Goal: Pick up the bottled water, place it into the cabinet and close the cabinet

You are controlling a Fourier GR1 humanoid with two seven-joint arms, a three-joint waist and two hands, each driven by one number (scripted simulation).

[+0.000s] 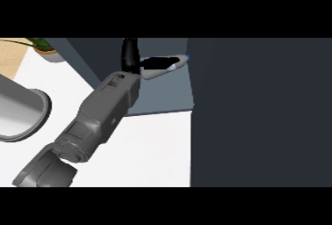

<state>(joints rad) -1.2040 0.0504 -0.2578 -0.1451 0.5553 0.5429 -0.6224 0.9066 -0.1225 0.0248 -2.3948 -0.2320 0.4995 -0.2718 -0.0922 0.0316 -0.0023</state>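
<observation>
A single view, taken from my head and aimed steeply down at the white desk (156, 149). It sits close: my grey forearm (103, 114) enters at the lower left corner and runs up through the middle of the frame. The dark cabinet (259, 110) fills the right side from top to bottom. A potted plant (45, 47) marks the far top left corner; a grey round vessel (19, 110) is cut by the left edge.
</observation>
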